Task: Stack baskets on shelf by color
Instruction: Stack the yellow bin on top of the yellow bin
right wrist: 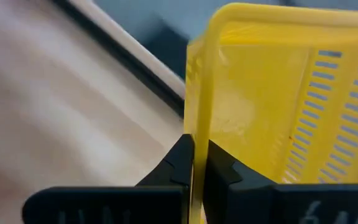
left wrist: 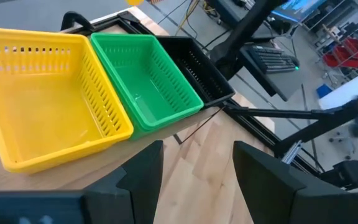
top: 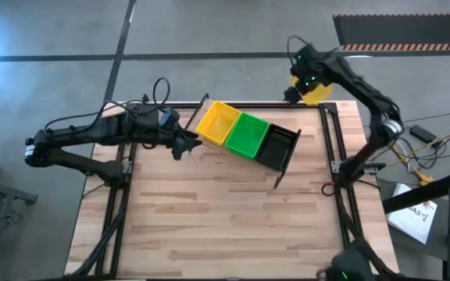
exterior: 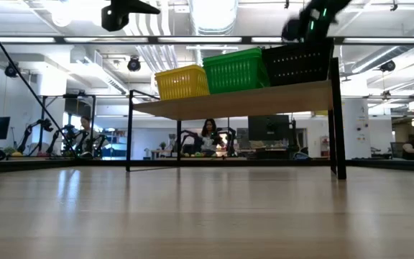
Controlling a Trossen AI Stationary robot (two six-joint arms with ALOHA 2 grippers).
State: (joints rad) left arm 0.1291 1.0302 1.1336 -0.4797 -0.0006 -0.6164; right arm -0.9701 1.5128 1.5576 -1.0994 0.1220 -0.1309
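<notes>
Wooden table point(top: 209, 218) | right fingers point(right wrist: 194, 158) pinching yellow basket point(right wrist: 272, 99) wall | left fingers point(left wrist: 143, 171) spread beside shelf point(top: 209, 148)

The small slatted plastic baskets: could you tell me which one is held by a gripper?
The yellow slatted plastic basket beyond the table's far right corner: the right gripper is shut on its wall. The other three sit on the shelf.
</notes>
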